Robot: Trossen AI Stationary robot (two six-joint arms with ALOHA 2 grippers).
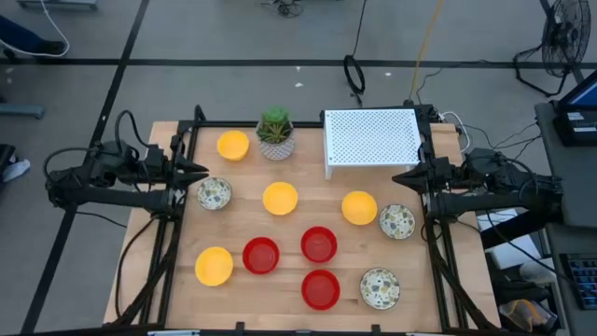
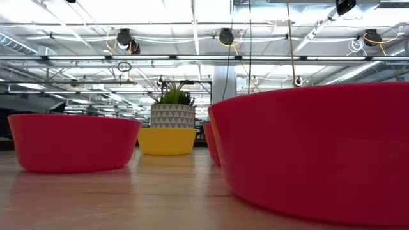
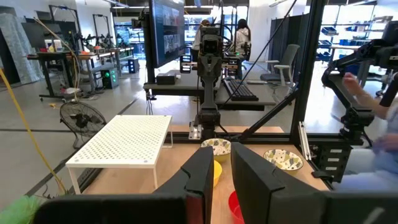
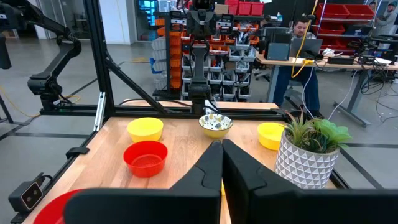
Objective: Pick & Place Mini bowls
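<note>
- Bowls all over the wooden desk [image 1: 298, 233], ten that we can count from the high view, none of them held.
- Yellow ones: one at the back [image 1: 233, 145] just beside the potted plant [image 1: 275, 133], one mid-desk [image 1: 280, 198], one toward the right [image 1: 358, 207] and one at the front left [image 1: 214, 266].
- Red ones sit in a loose cluster at the front: [image 1: 260, 255], [image 1: 319, 244] and [image 1: 320, 288], close to each other but apart.
- Speckled cream ones: one at the left edge [image 1: 214, 193], one at the right [image 1: 396, 221] touching or nearly touching the right yellow bowl, and one at the front right [image 1: 380, 287].
- White perforated rack [image 1: 371, 140] stands at the back right, next to the plant.
- Left end effector [image 1: 200, 171] hangs at the left edge of the desk, just behind the speckled bowl there. In its wrist view we see its fingers [image 3: 199, 177] with only a narrow gap between them and nothing in it.
- Right end effector [image 1: 399, 175] is parked at the right edge, in front of the rack's corner, fingers [image 4: 210, 163] pressed together and empty.
- In the low view we mostly get red bowl walls up close, with a yellow bowl and the plant pot behind.
- A person sits at a workstation in the room beyond.
</note>
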